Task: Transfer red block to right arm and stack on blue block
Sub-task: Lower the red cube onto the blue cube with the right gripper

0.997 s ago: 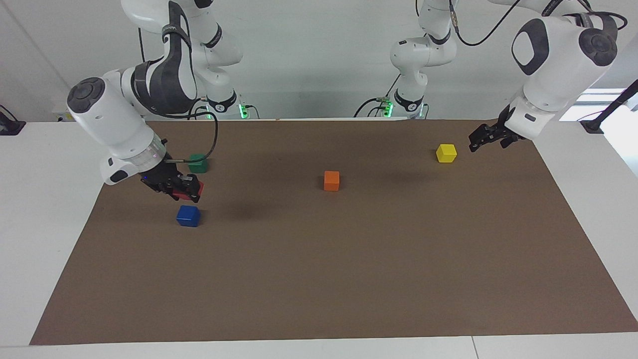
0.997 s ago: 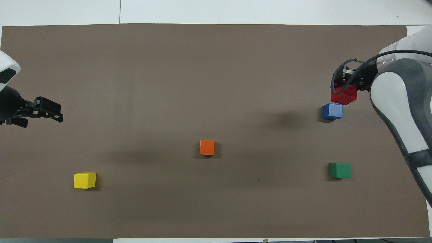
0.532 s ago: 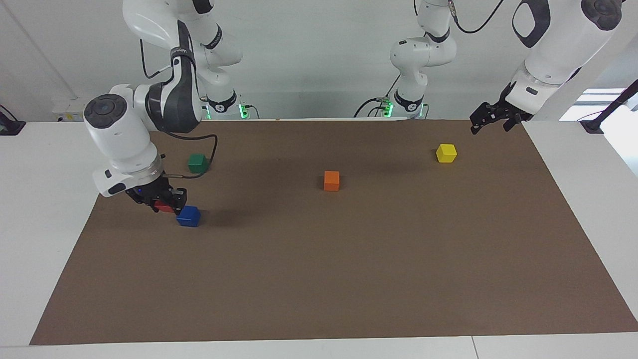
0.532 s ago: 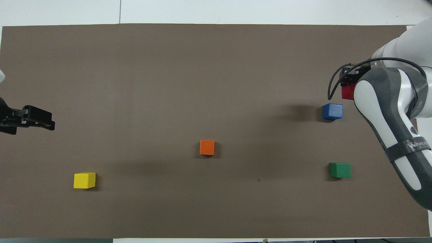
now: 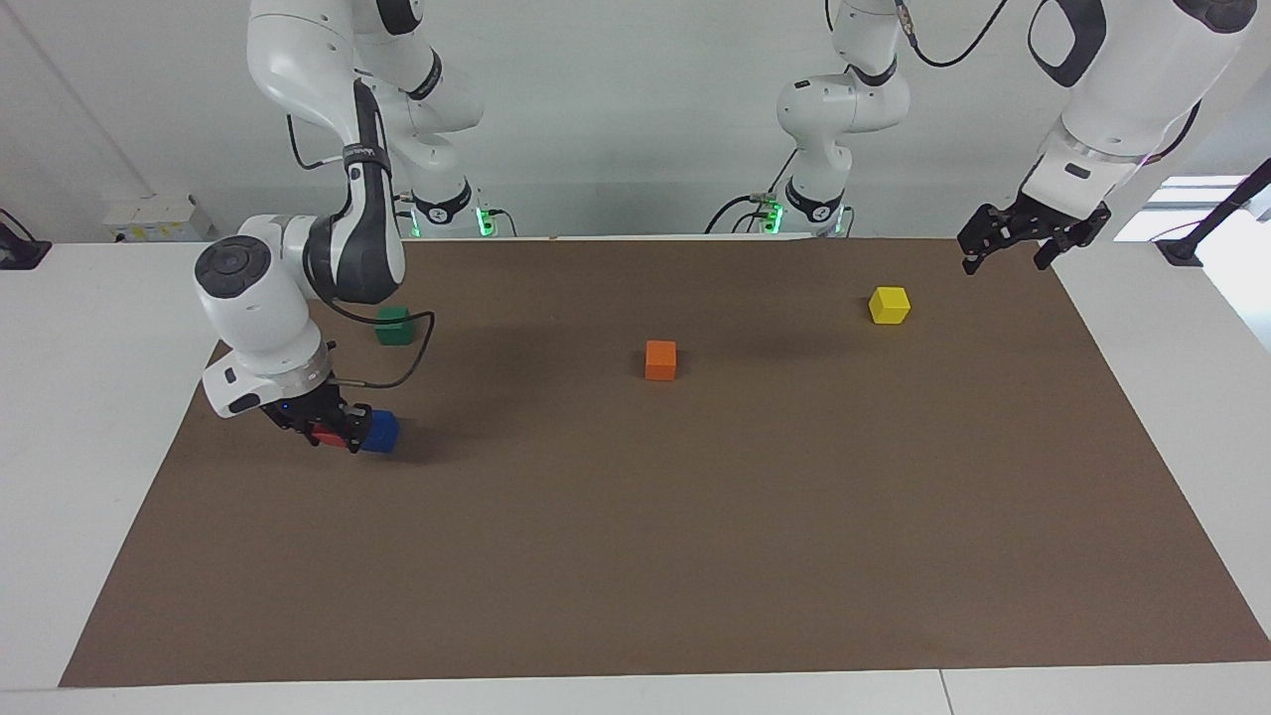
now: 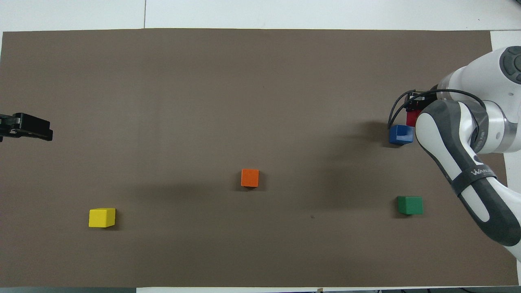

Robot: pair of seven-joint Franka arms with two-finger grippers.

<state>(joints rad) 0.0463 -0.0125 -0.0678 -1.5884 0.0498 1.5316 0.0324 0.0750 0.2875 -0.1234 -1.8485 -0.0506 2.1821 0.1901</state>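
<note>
My right gripper (image 5: 328,433) is shut on the red block (image 5: 327,436), holding it low over the brown mat. The held cube hangs right beside the blue block (image 5: 381,432), on the side toward the right arm's end of the table. I cannot tell whether the two touch. From overhead the red block (image 6: 411,119) shows only partly under the right gripper (image 6: 413,110) and the arm, next to the blue block (image 6: 401,134). My left gripper (image 5: 1009,256) waits open and empty in the air over the mat's edge at the left arm's end. It shows as the left gripper (image 6: 44,131) at the overhead frame's border.
An orange cube (image 5: 660,359) sits mid-mat. A yellow cube (image 5: 890,305) lies toward the left arm's end, and a green cube (image 5: 394,326) lies nearer to the robots than the blue block. The right arm's forearm (image 6: 460,162) passes beside the green cube (image 6: 410,205).
My right gripper has come down with the red block, from above the blue block to low beside it. The left arm has lifted and drawn back toward its end of the table.
</note>
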